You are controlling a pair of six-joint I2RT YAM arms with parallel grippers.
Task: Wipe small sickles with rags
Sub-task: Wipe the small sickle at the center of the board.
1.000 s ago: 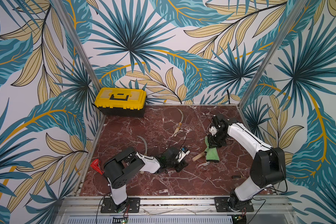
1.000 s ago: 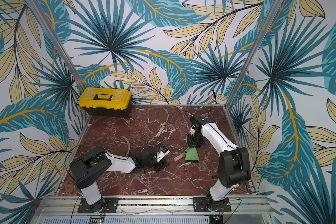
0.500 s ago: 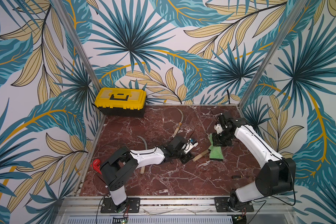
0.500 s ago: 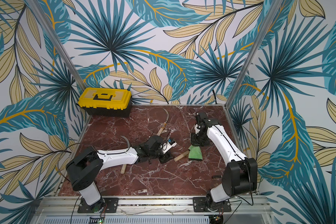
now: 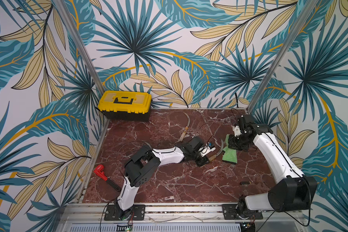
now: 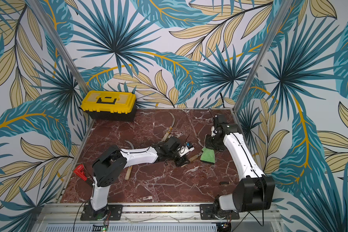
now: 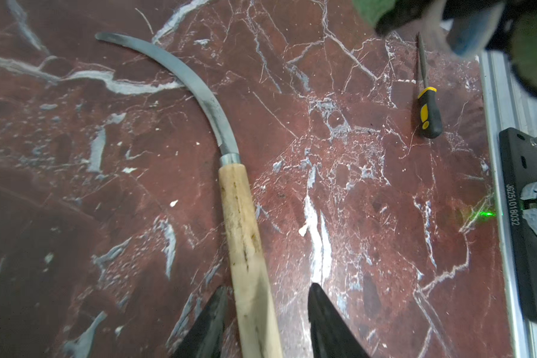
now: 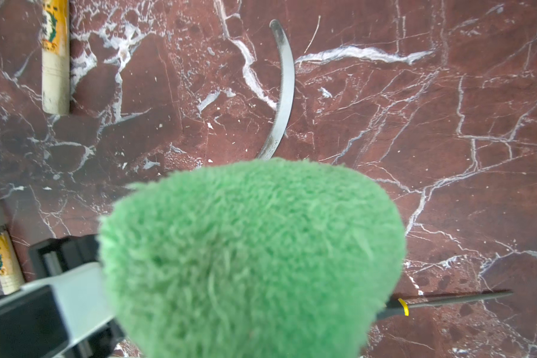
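One small sickle lies mid-table, its curved grey blade (image 5: 221,147) beside the rag and its plain wooden handle (image 7: 239,217) between the fingers of my left gripper (image 7: 268,288). That gripper is open, with a gap on one side of the handle. My right gripper (image 5: 234,143) is shut on the green fuzzy rag (image 8: 251,257), which hangs down next to the blade (image 8: 284,93) and hides the jaws. A second sickle (image 5: 186,124) with an orange label lies toward the back. A third one (image 6: 128,173) lies partly under my left arm.
A yellow toolbox (image 5: 125,104) stands at the back left corner. A red-handled tool (image 5: 100,170) lies by the left edge. A thin file with a yellow-black handle (image 7: 428,114) lies near the front right, close to the right arm's base.
My left arm has stretched to the right, bringing its gripper over the handle of the sickle by the rag. The right gripper has drawn slightly back and right with the rag.
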